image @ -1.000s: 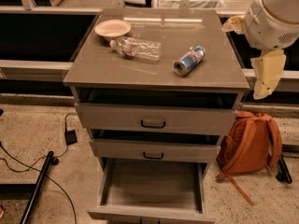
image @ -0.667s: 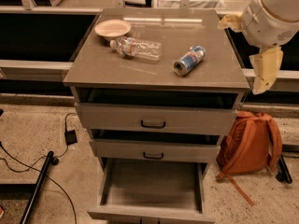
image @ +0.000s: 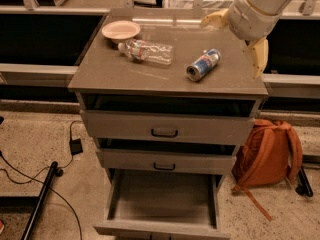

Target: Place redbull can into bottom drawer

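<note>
The redbull can (image: 202,64), blue and silver, lies on its side on the right half of the grey cabinet top (image: 150,74). My gripper (image: 231,48) hangs over the top's right rear part, just right of and above the can, not touching it. Its two pale yellow fingers (image: 259,56) are spread apart and hold nothing. The bottom drawer (image: 162,199) is pulled out below and looks empty. The two upper drawers with dark handles are slightly ajar.
A clear plastic bottle (image: 147,50) lies on the top's left half, next to a pale bowl (image: 120,31) at the back left. An orange backpack (image: 267,154) leans at the cabinet's right. Cables and a dark pole (image: 37,204) lie on the floor at left.
My gripper has moved left and a little further back, from beyond the cabinet's right edge to over its top, closer to the can. The can, bottle and drawers have not moved.
</note>
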Robot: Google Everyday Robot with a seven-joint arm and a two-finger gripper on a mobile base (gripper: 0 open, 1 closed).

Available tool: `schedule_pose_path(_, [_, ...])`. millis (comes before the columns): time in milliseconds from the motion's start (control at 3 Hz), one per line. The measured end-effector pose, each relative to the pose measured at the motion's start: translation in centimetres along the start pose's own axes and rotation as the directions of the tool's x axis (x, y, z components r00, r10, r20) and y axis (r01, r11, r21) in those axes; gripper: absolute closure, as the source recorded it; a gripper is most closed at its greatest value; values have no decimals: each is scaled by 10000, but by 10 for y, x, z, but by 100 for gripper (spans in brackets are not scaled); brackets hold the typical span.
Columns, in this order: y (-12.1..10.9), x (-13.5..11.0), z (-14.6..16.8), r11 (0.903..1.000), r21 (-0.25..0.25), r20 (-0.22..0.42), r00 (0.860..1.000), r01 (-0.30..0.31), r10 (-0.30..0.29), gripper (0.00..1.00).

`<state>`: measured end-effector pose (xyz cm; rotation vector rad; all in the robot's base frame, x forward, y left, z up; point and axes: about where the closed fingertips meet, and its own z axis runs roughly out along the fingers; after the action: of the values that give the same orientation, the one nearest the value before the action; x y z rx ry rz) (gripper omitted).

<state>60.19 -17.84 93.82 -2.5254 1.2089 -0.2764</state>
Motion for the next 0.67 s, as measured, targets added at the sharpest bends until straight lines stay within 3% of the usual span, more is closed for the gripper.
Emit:
schedule_pose_path(333, [-32, -7, 40, 9824, -631, -27, 9844, 1756, -1761, 0])
schedule_pose_path(667, [-47, -1, 81, 9559, -1466, -190, 9654, 2544, -2599, 0])
